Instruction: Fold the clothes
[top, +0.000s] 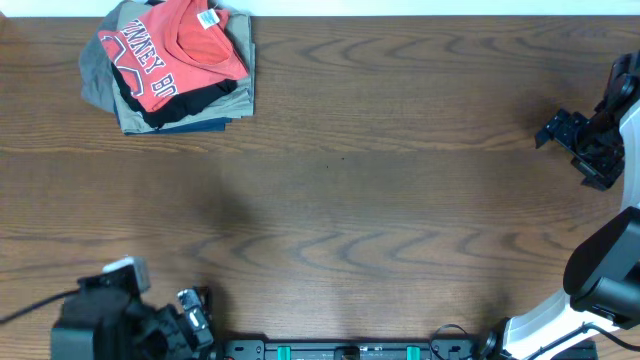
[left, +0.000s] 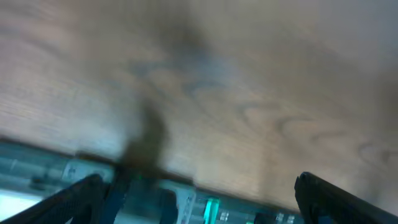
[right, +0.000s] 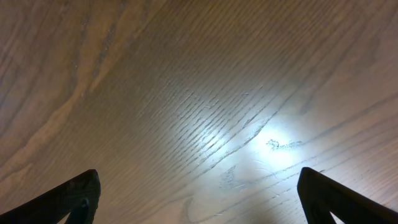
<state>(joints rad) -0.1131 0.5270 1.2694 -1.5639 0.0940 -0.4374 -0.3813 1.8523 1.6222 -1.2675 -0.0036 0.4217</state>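
The clothes, a coral-red T-shirt (top: 165, 55) with white-outlined lettering and a white neck tag, lie folded on top of a pile at the table's far left corner. My left gripper (top: 196, 306) sits at the near left edge, far from the shirt. In the left wrist view it (left: 199, 205) is open over the table's front edge, blurred, with nothing between its fingers. My right gripper (top: 562, 150) hovers at the far right, open. In its own view it (right: 199, 199) holds nothing and only bare wood shows beneath.
Under the shirt lie folded grey, black and navy garments (top: 190, 122). The brown wooden table (top: 380, 200) stretches between the two arms. A rail with green lights (left: 211, 208) runs along the front edge. The right arm's white base (top: 600, 290) stands at the near right.
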